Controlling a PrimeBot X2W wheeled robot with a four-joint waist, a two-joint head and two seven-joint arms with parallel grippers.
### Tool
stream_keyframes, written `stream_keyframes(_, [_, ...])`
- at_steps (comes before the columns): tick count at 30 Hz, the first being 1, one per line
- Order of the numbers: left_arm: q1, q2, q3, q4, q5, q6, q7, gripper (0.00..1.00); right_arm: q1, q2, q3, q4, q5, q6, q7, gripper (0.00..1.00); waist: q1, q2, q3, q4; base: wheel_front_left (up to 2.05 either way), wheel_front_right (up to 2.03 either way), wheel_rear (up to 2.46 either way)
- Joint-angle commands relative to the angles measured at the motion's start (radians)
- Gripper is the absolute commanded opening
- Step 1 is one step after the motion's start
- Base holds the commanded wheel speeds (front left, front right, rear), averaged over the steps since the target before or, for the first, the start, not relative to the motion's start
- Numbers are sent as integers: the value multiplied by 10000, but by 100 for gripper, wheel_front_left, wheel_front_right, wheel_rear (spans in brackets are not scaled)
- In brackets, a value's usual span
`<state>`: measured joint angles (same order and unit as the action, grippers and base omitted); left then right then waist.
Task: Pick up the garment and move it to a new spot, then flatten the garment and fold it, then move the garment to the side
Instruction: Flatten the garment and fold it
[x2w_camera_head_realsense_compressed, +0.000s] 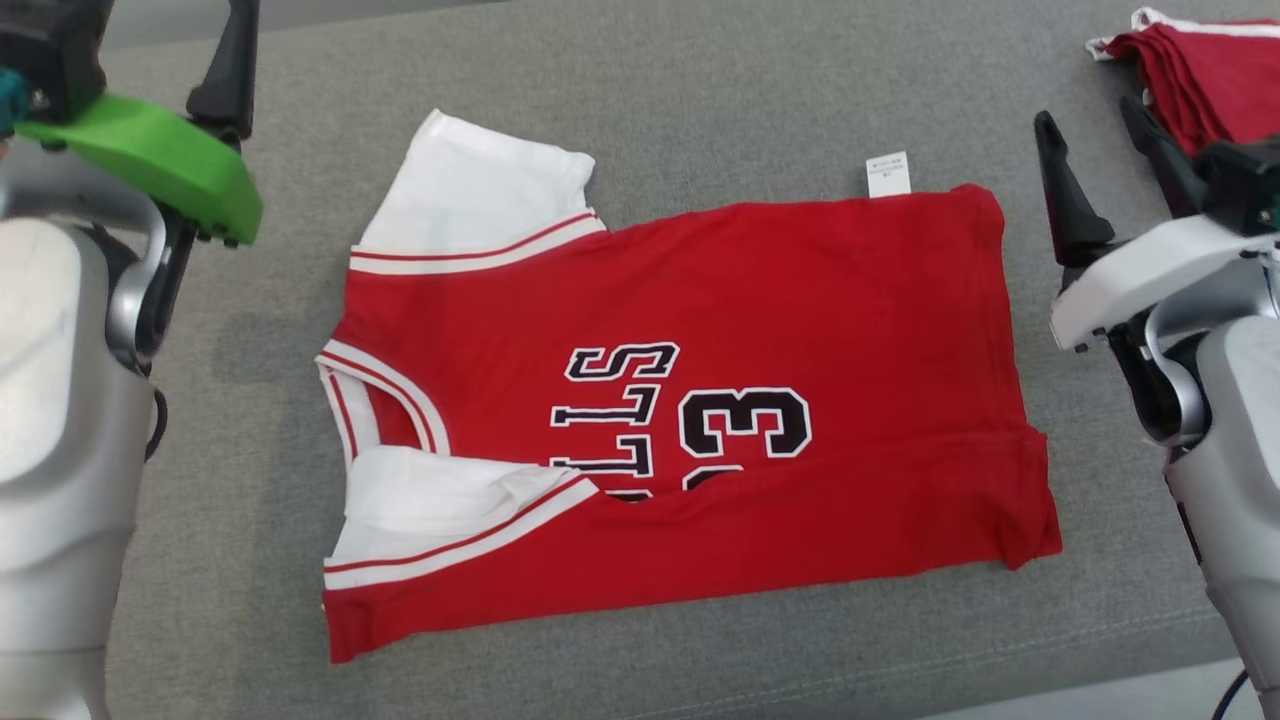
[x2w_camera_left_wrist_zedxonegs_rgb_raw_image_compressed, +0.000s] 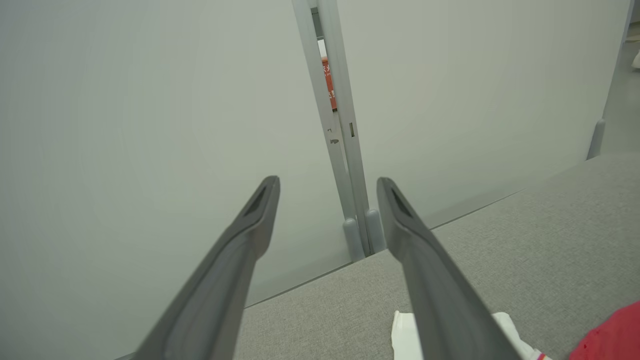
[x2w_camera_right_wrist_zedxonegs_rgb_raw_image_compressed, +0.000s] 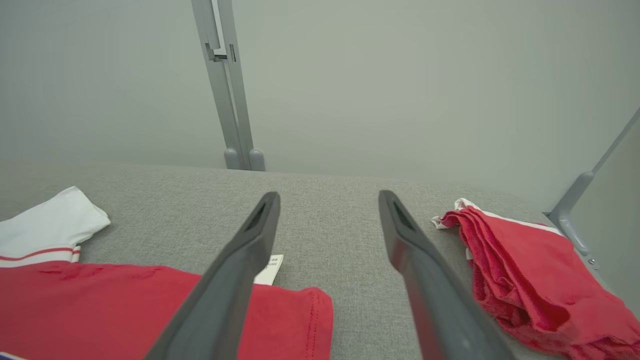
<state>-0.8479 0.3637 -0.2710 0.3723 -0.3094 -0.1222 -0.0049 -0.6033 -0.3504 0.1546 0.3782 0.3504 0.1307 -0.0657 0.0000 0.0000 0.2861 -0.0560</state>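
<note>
Garment (x2w_camera_head_realsense_compressed: 700, 300) judged soft, light and limp, best pinched at hem and shoulder corners; left hand (x2w_camera_left_wrist_zedxonegs_rgb_raw_image_compressed: 327, 184) and right hand (x2w_camera_right_wrist_zedxonegs_rgb_raw_image_compressed: 328, 196) both apart, empty.

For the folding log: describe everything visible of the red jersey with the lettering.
The red jersey lies flat on the grey fabric surface, striped collar toward the robot's left. Soft knit, black white-edged lettering, white sleeves with striped trim. Its near edge is folded over, hiding part of the print. A white label sticks out at the far edge.
</note>
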Motion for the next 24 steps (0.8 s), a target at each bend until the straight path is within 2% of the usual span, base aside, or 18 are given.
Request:
stream_keyframes(1, [-413,75,-127,325,-114,-32,81,100,-380,30,167,203,135,-1,40,100,0,0,1254,-775,0,0,0])
stream_keyframes(6, [-1825,96,-1255,1747,-565,-83,519,100,-1437,156,1110,1383,613,1,471,100,0,0,1943,-1263,0,0,0])
stream_keyframes(13, [-3071,414,-2899,3302,-1754,-74,953,100,-2470,431,2443,2622,1410,1,350,100,0,0,2640,-1685,0,0,0])
stream_keyframes(24, [-3743,862,-4293,5125,-2849,-76,1293,100,-3502,861,4205,3804,2492,-1,-311,100,0,0,2907,-2078,0,0,0])
